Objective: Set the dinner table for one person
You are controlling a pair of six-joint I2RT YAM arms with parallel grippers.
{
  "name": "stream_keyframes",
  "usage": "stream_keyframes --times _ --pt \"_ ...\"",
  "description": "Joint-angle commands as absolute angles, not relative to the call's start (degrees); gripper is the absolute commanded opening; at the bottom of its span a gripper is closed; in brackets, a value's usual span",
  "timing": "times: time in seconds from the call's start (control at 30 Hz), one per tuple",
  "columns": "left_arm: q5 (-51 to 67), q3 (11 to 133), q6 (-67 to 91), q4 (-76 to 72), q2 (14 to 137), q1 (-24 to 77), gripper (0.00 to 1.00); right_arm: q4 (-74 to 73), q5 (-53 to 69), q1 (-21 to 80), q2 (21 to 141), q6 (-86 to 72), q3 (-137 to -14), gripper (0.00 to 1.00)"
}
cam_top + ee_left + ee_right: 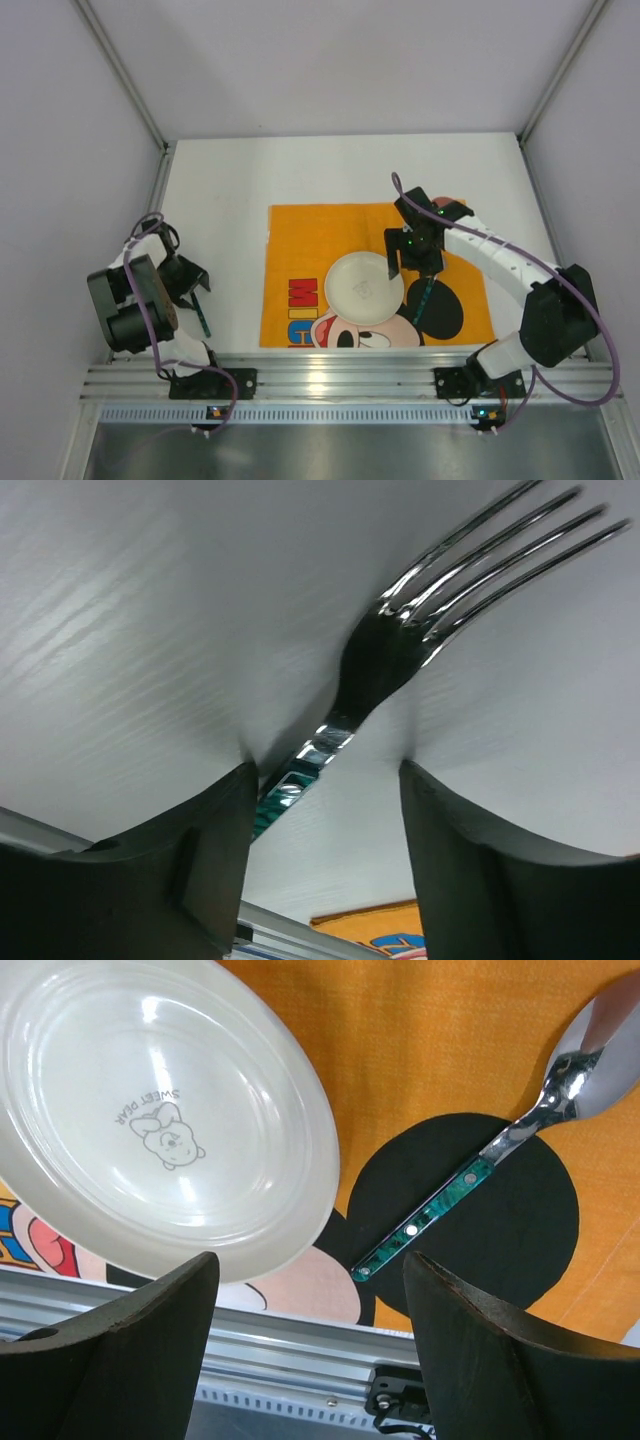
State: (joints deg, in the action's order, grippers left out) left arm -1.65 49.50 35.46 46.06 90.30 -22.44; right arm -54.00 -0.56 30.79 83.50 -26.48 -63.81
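The white dinner table [220,180] carries an orange Mickey Mouse mat [300,240]. A white plate [365,285] lies on the mat, and a green-handled spoon [424,298] lies just right of it. A green-handled fork [202,315] lies on the bare table left of the mat. My left gripper [197,290] is open and low over the fork [400,650], whose handle runs by the left finger. My right gripper [408,268] is open and empty above the mat, with the plate [160,1110] to its left and the spoon [520,1135] to its right.
A ribbed aluminium rail [350,375] runs along the near edge, with both arm bases bolted to it. Grey walls close in the table on the left, right and back. The mat's corner shows in the left wrist view [390,925].
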Motion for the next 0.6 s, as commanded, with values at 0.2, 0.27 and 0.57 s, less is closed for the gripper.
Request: stream_keyframes --times 0.2,0.27,0.57 --pt "-0.3 53.0 39.9 33.3 103.6 -19.3 0.42 -53.3 2.1 28.0 86.1 -21.9 -69.9 0.75" --pt "-0.4 59.0 40.8 33.2 106.0 -16.5 0.35 -53.3 2.2 27.8 86.8 -21.6 -70.4 0.75" --pt "-1.9 90.8 40.3 40.9 120.0 -6.9 0.0 -53.0 2.3 26.7 87.2 -21.4 -71.0 0.75"
